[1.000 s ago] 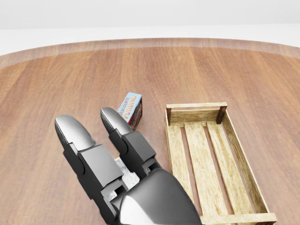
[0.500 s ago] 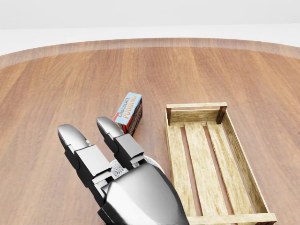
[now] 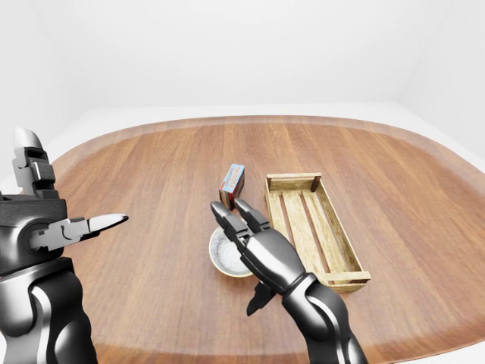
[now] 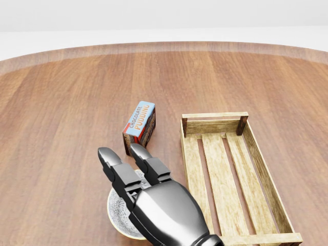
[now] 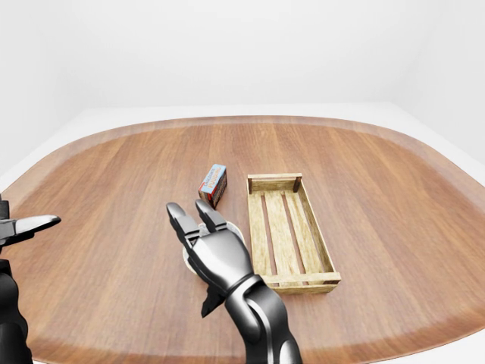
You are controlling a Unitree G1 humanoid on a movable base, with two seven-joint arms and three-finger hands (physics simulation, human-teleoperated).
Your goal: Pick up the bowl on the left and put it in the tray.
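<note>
Left-eye view: right hand (image 3: 254,246) spread open, empty, directly over bowl (image 3: 226,254), tray (image 3: 312,225) just beside to the right; left hand (image 3: 45,216) open, far left.

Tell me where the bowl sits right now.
In the left-eye view the bowl rests on the table just left of the wooden tray, below the pudding box, partly covered by the right hand.
</note>
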